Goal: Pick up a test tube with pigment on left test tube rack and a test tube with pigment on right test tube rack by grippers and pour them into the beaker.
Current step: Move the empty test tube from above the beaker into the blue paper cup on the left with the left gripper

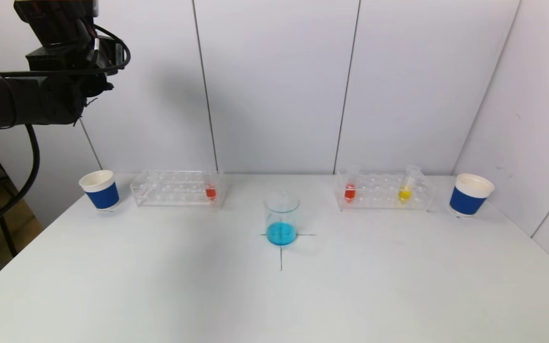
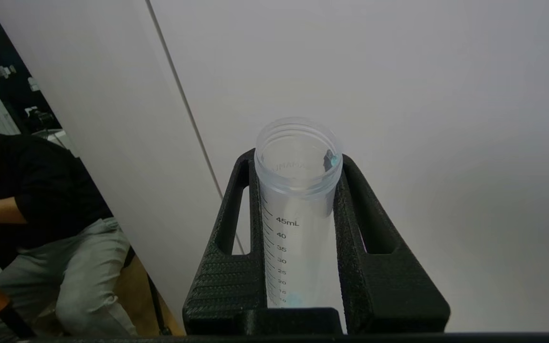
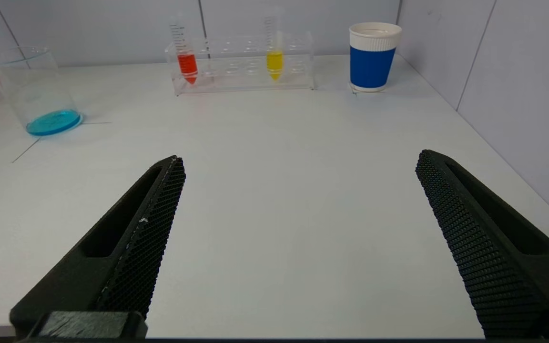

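The left gripper (image 2: 298,190) is raised high at the wall, clamped on an emptied tube (image 2: 297,209), seen best from its wrist. The right gripper (image 3: 298,166) hovers low over the tabletop (image 3: 274,190), jaws wide, facing the right rack (image 3: 243,62).

beaker (image 1: 281,218): clear glass, blue liquid at bottom
left rack (image 1: 177,188): clear plastic; one tube (image 1: 211,191) with red pigment
right rack (image 1: 383,191): clear; red tube (image 1: 350,191), yellow tube (image 1: 405,192)
cups (image 1: 99,189) (image 1: 471,194): white with blue band
table (image 1: 274,295): white, black cross mark under beaker
left gripper (image 2: 298,162): black, textured; held tube (image 2: 297,209) clear, black graduations, blue trace
right gripper (image 3: 298,164): black, mesh-patterned pads
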